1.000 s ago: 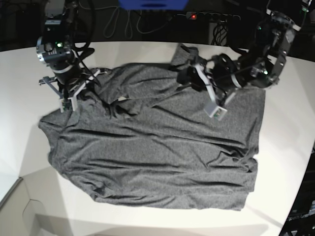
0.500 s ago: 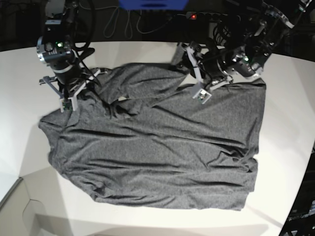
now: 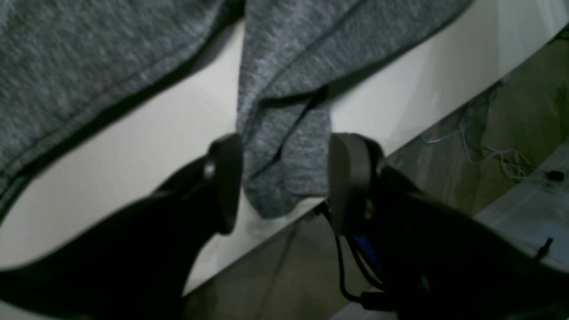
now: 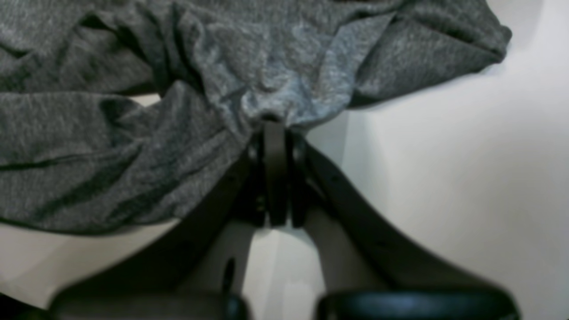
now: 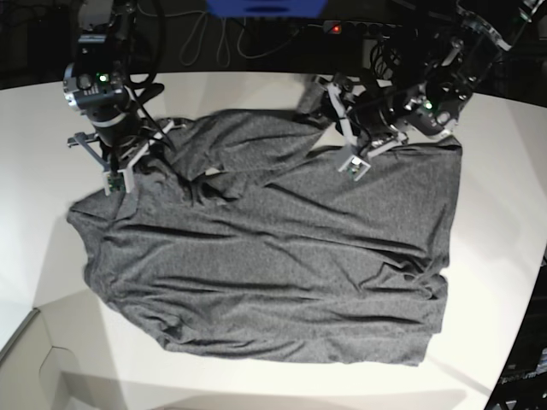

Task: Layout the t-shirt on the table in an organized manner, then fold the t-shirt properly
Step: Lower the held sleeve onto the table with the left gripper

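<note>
Fabric of the heathered charcoal knit t-shirt (image 5: 273, 256) sprawls across the smooth white table (image 5: 34, 213); our left gripper (image 3: 284, 178) has retreated to the far sleeve, parted around it; right gripper (image 4: 275, 129) stays clenched on cloth; spreading continues.

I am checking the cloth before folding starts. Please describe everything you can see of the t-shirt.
The t-shirt is a plain heathered charcoal-grey knit with no print. It lies mostly spread on the white table, wrinkled, its upper part bunched and folded over. The right gripper is shut on a gathered bit of fabric at one upper corner. A narrow end of cloth near the table's far edge sits between the open jaws of the left gripper.
</note>
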Action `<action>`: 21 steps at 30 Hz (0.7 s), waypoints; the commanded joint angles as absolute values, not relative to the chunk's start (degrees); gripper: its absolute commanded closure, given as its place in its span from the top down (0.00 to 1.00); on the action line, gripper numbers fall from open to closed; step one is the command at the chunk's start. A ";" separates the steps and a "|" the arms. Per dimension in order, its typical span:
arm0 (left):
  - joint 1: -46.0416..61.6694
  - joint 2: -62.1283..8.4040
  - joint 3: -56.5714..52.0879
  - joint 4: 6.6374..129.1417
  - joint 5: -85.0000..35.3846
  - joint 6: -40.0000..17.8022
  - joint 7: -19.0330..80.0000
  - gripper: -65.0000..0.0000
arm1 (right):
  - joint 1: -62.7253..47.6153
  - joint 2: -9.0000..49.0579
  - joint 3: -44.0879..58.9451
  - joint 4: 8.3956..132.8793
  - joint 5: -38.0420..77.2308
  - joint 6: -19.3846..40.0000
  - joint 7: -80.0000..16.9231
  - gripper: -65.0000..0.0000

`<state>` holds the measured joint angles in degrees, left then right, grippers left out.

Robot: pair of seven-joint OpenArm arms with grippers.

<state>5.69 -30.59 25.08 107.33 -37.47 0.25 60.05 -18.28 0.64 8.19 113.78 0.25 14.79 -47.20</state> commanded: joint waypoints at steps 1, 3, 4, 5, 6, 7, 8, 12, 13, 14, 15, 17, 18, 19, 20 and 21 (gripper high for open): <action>4.97 -31.08 24.66 108.09 -37.67 0.22 60.00 0.46 | -17.98 0.84 8.31 114.68 0.31 14.64 -46.02 0.00; 4.97 -31.08 24.66 107.21 -37.67 0.22 60.00 0.46 | -17.98 0.84 8.31 114.68 0.31 14.64 -45.93 0.00; 4.97 -31.08 24.66 106.77 -37.67 0.22 60.00 0.46 | -17.98 0.84 8.31 114.68 0.31 14.64 -45.93 0.00; 4.97 -31.08 24.66 106.07 -37.67 0.22 60.00 0.46 | -17.98 0.84 8.31 114.68 0.31 14.64 -45.93 0.00; 4.97 -31.08 24.66 105.36 -37.67 0.13 60.00 0.46 | -17.98 0.84 8.31 114.68 0.31 14.64 -45.93 0.00; 4.97 -31.08 24.66 104.84 -37.67 0.13 60.00 0.46 | -17.98 0.84 8.31 114.68 0.31 14.64 -45.93 0.00; 4.97 -31.08 24.66 104.48 -37.67 0.13 60.00 0.46 | -17.98 0.84 8.31 114.68 0.31 14.64 -45.93 0.00; 4.97 -31.08 24.66 104.22 -37.67 0.13 60.00 0.46 | -17.80 0.84 8.31 114.68 0.31 14.64 -45.93 0.00; 4.97 -31.08 24.66 104.22 -37.67 0.13 60.00 0.46 | -17.36 0.84 8.31 114.68 0.31 14.64 -45.93 0.00; 4.97 -31.08 24.66 104.22 -37.67 0.13 60.00 0.46 | -17.10 0.84 8.31 114.68 0.31 14.64 -46.11 0.00; 4.97 -31.08 24.66 104.22 -37.67 0.13 60.00 0.46 | -17.10 0.84 8.31 114.68 0.31 14.64 -46.20 0.00; 4.97 -31.08 24.75 104.22 -37.67 0.13 60.00 0.43 | -17.10 0.84 8.31 114.68 0.31 14.64 -46.11 0.00; 4.97 -31.08 24.75 104.22 -37.67 0.13 60.00 0.39 | -17.10 0.84 8.31 114.68 0.31 14.64 -46.11 0.00; 4.97 -31.08 24.75 104.13 -37.67 0.13 60.00 0.36 | -17.10 0.84 8.31 114.68 0.31 14.64 -46.11 0.00; 4.97 -31.08 24.75 104.13 -37.67 0.13 59.91 0.34 | -17.10 0.84 8.31 114.68 0.31 14.64 -46.02 0.00; 4.97 -31.08 24.75 104.13 -37.67 0.13 59.82 0.33 | -17.10 0.84 8.31 114.68 0.31 14.64 -46.02 0.00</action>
